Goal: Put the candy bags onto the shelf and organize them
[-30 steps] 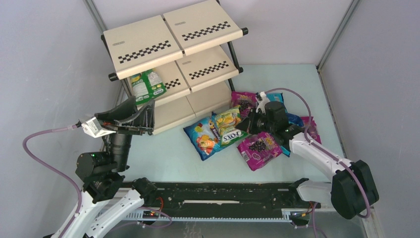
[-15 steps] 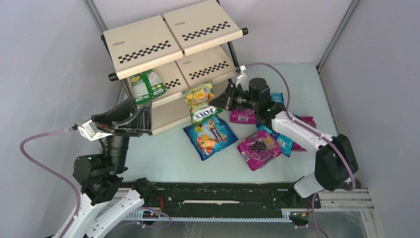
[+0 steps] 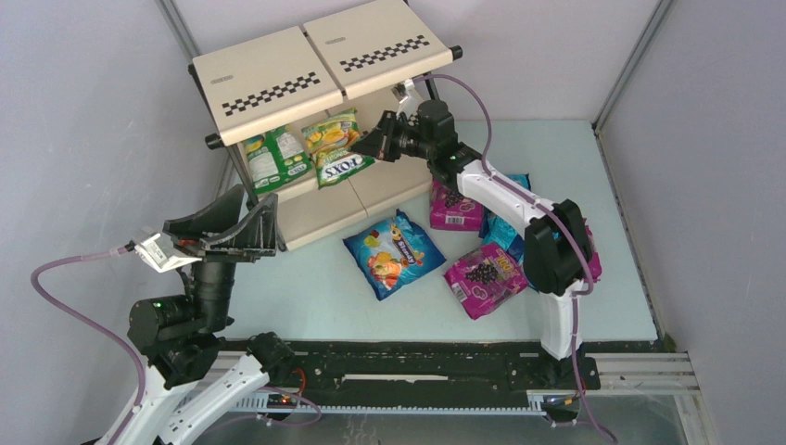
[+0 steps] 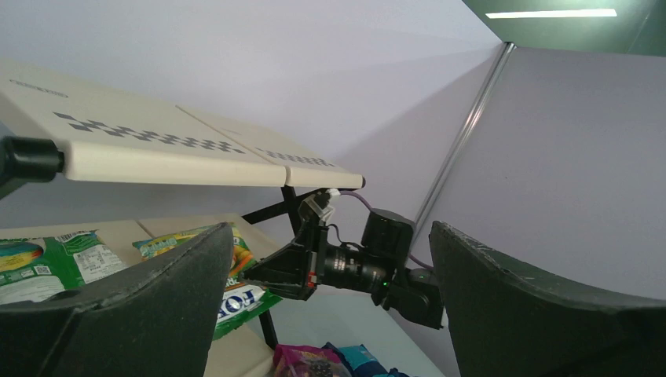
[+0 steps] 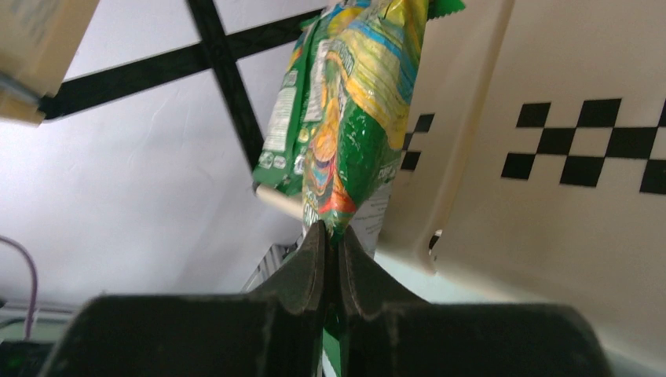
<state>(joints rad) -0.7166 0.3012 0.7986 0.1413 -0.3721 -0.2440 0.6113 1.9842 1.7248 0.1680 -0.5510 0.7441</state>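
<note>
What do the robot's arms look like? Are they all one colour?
No. The left arm and right arm have white tube parts joined by chunky black round joints. Thin purple cables loop along them. The fingers are black, wide wedges. A tiny green light glows on the right arm.

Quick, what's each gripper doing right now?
Left gripper: open, holding nothing.
Right gripper: shut on a green-yellow candy bag at the shelf.

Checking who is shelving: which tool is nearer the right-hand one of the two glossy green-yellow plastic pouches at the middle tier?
Right. The right tool pinches that green-yellow pouch at the beige checkered shelf; the left tool hangs open, apart, off the shelf's front-left.
</note>
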